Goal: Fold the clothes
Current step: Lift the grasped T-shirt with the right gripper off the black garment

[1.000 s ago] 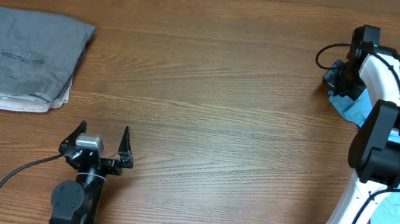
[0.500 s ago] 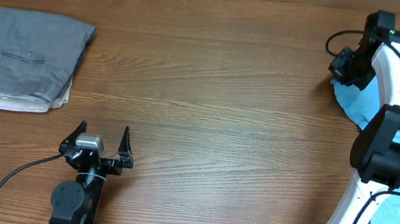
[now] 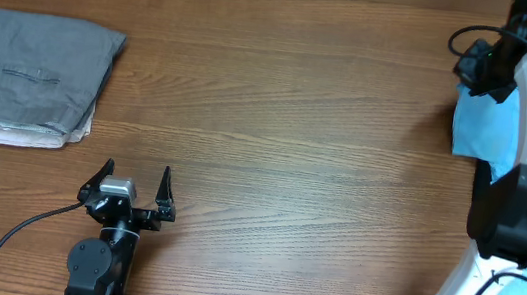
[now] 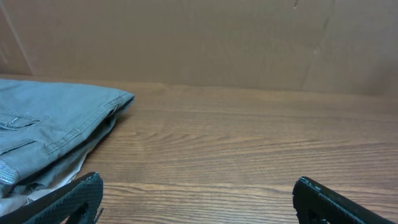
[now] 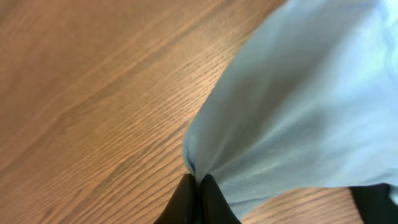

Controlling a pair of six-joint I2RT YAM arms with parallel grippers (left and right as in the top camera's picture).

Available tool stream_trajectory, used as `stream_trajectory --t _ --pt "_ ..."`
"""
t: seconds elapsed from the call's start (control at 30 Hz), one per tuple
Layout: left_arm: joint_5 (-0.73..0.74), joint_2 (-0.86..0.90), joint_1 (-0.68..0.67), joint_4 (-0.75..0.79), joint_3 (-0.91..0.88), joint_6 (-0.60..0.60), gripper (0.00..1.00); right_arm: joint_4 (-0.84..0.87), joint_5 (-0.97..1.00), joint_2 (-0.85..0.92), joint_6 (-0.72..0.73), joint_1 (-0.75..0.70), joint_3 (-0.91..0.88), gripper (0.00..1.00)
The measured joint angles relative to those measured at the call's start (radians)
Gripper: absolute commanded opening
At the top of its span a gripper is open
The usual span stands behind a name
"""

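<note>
While the grey garment already lies folded, ahead and to the left of the left gripper's jaws, the shirt looks barely begun. It is bunched rather than spread, so flattening and every fold seem left to do. The right gripper has its jaws pinched together on an edge of the shirt, and the light blue cloth hangs away from the tips over the table. Most of the shirt lies behind those jaws, toward the arm's base. The left gripper's jaws stand wide apart with nothing between them.

Compared with a second ago, the right gripper has risen almost straight up, drawing the pinched edge with it. Less cloth now reaches inward of its jaws. The left gripper and the grey garment have not moved.
</note>
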Motion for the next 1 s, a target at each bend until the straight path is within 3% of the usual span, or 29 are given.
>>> stream_trajectory --t 0.47,1.0 --pt "0.0 0.0 0.0 0.0 0.0 0.0 1.0 -0.003 0.0 -0.197 -0.024 -0.021 0.005 0.04" --pt "0.0 0.0 0.0 0.0 0.0 0.0 1.0 -0.048 -0.1 -0.254 -0.053 -0.002 0.057 0.04"
